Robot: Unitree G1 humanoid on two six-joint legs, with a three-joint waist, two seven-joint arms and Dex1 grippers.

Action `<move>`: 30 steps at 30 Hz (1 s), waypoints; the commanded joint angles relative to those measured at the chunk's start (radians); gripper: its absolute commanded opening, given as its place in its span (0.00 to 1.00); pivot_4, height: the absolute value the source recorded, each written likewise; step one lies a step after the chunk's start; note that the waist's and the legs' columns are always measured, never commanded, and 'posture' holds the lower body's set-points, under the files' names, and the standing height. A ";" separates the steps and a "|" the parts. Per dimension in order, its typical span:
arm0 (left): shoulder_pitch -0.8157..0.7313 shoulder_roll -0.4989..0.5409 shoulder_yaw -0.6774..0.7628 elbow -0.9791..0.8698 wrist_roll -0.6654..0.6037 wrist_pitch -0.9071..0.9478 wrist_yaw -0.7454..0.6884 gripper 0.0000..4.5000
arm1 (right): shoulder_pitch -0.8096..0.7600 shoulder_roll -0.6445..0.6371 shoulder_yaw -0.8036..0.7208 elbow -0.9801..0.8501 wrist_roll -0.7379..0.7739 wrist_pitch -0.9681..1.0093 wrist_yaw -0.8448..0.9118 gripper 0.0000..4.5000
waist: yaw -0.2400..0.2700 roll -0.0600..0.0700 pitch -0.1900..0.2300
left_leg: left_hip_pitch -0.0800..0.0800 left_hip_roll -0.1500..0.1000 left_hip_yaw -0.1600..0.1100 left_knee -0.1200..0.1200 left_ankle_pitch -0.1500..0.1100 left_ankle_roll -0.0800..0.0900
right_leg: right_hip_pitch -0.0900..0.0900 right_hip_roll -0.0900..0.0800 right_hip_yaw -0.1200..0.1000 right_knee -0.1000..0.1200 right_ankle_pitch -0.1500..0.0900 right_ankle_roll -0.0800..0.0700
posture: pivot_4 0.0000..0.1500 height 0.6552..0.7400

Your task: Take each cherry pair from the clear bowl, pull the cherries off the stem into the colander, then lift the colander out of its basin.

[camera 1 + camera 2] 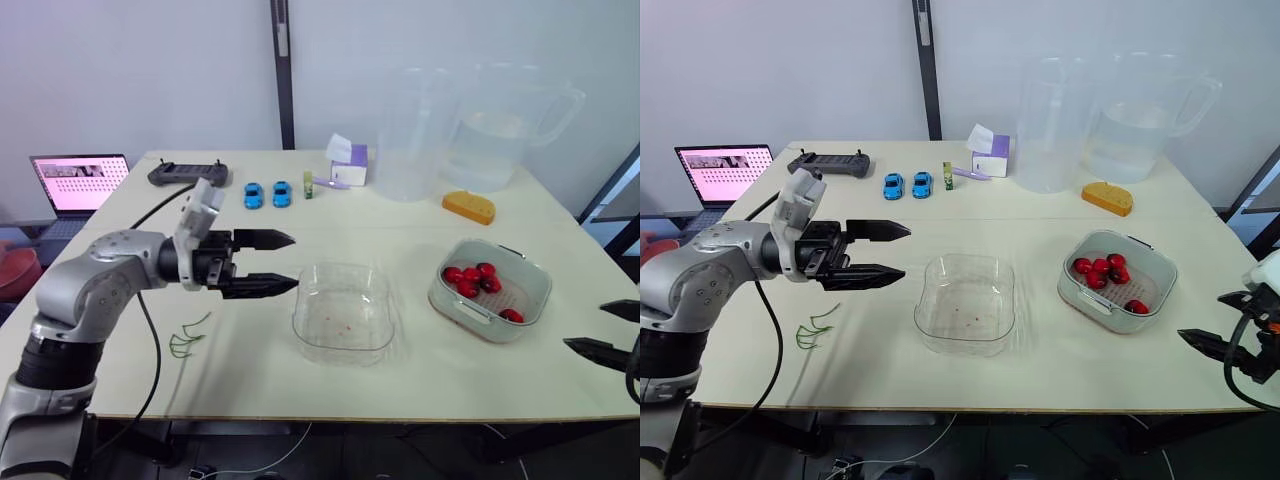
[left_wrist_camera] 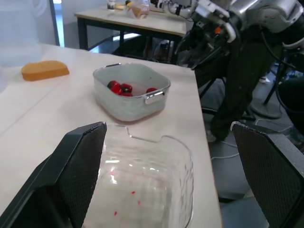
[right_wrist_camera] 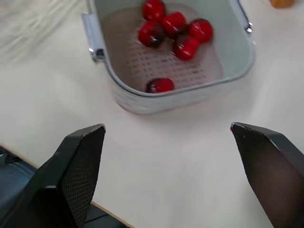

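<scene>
My left gripper (image 1: pixel 295 262) hangs wide open at centre-left of the head view, just beside the clear plastic bowl (image 1: pixel 300 322), empty but for red smears. Red cherries (image 1: pixel 472 281) lie in the perforated colander (image 3: pixel 190 71) inside its pale grey basin (image 1: pixel 470 315), right of centre. My right gripper (image 3: pixel 167 126), also wide, hovers at the lower right edge. Thin green strands (image 1: pixel 188 338), probably stems, lie at lower left.

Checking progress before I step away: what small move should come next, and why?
Probably ease the right gripper, its fingers open and empty, toward the colander rim to lift it. The clear bowl holds only red specks, the cherries lie in the colander, and bare stems lie on the table.
</scene>
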 commanded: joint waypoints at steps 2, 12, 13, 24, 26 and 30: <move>0.025 -0.017 0.018 -0.001 0.051 -0.054 0.029 0.98 | -0.152 -0.083 0.061 -0.113 0.109 0.092 -0.061 1.00 | -0.002 0.000 0.000 | 0.001 0.000 -0.001 0.000 0.000 0.000 | 0.000 0.000 0.000 0.000 0.000 0.000 | 1.00 0.97; 0.115 -0.063 0.041 -0.052 0.105 -0.087 0.147 0.98 | -0.618 -0.183 0.561 -0.107 0.235 0.366 -0.314 1.00 | 0.002 -0.001 0.000 | -0.001 0.002 -0.004 0.000 0.000 -0.001 | -0.001 -0.001 0.000 -0.001 0.000 0.000 | 1.00 0.97; 0.123 -0.067 0.043 -0.062 0.107 -0.088 0.159 0.98 | -0.655 -0.184 0.618 -0.100 0.226 0.388 -0.338 1.00 | 0.003 -0.001 0.000 | -0.001 0.002 -0.003 0.000 0.000 -0.001 | -0.002 -0.001 0.001 -0.001 0.000 0.000 | 1.00 0.97; 0.170 -0.064 0.056 -0.139 0.096 -0.058 0.229 1.00 | -0.786 -0.124 0.952 0.031 0.118 0.339 -0.398 0.72 | -0.002 0.000 0.000 | -0.002 0.002 -0.003 0.000 0.001 -0.002 | -0.003 -0.001 0.001 0.000 0.000 0.000 | 1.00 0.97; 0.175 -0.062 0.060 -0.148 0.091 -0.053 0.237 1.00 | -0.801 -0.129 0.977 0.039 0.112 0.324 -0.378 0.62 | -0.001 0.000 0.000 | -0.002 0.002 -0.003 0.000 0.001 -0.002 | -0.004 -0.001 0.000 0.000 0.000 0.000 | 1.00 0.97; 0.181 -0.060 0.064 -0.160 0.085 -0.045 0.246 1.00 | -0.819 -0.132 1.002 0.057 0.094 0.312 -0.364 0.62 | -0.001 0.000 0.000 | -0.002 0.001 -0.003 0.000 0.001 -0.001 | -0.004 -0.001 0.001 0.000 0.000 0.000 | 1.00 0.97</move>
